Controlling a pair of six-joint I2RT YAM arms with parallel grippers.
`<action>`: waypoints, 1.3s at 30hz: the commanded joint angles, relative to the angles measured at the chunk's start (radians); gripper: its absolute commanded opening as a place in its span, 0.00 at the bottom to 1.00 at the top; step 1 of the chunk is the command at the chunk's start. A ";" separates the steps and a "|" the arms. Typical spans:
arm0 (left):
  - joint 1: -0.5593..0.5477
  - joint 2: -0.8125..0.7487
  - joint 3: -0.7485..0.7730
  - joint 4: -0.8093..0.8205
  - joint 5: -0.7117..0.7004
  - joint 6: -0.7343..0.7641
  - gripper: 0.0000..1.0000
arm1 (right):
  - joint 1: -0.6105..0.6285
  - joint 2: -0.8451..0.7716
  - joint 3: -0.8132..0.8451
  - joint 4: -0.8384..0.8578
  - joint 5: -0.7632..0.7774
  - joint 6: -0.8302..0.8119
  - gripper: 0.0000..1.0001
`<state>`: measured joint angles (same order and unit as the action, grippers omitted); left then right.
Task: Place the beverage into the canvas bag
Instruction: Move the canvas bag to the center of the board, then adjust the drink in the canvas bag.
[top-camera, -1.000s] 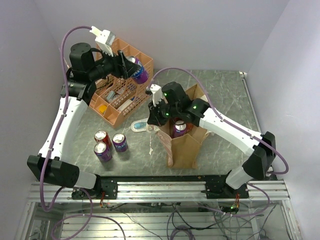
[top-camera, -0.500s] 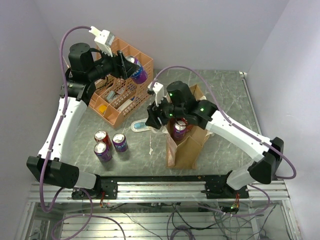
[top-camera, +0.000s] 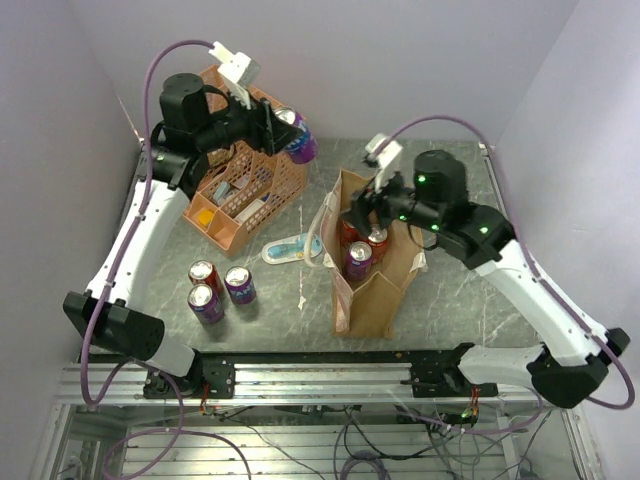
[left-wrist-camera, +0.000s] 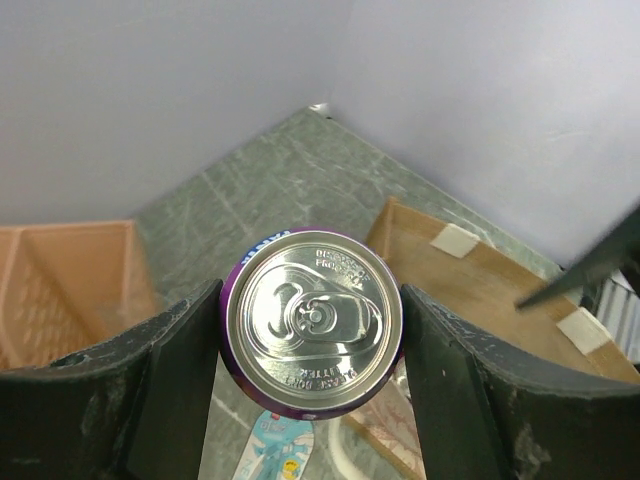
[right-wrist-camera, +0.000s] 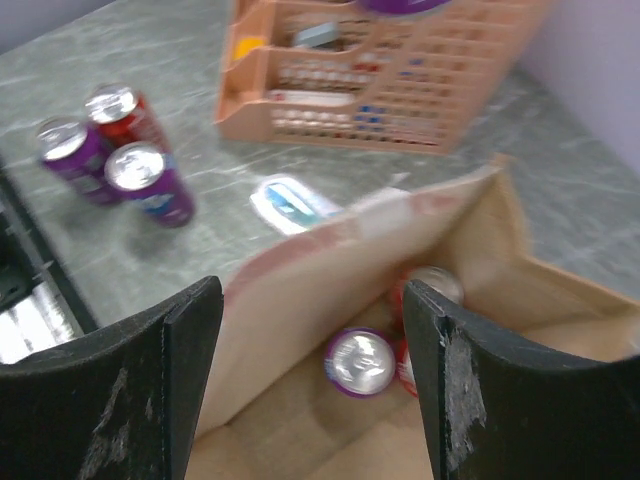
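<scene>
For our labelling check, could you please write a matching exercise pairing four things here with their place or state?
Things:
1. left pincer
2. right pincer
3. canvas bag
4. blue packet

States:
A. flat on the table, between the orange organiser and the bag
B. open, holding nothing
C. shut on a purple can
D. standing, cans upright inside

Pairs: 1-C, 2-B, 3-D, 4-A.

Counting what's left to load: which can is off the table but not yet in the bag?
The purple can held aloft in the left gripper. Three others stand on the table; the rest are in the bag.
</scene>
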<state>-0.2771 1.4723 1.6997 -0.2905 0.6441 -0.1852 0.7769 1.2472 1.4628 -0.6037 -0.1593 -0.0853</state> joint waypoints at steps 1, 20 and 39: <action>-0.089 0.014 0.092 0.056 0.078 0.081 0.07 | -0.143 -0.072 -0.030 0.000 0.076 -0.016 0.72; -0.494 0.133 0.116 -0.269 0.164 0.487 0.07 | -0.495 -0.167 -0.163 -0.094 -0.003 -0.082 0.70; -0.782 0.132 0.029 -0.462 0.297 0.607 0.07 | -0.546 -0.211 -0.322 0.024 -0.076 -0.053 0.70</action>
<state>-0.9840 1.6356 1.6890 -0.7437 0.8654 0.3775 0.2371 1.0512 1.1751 -0.6281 -0.1783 -0.1608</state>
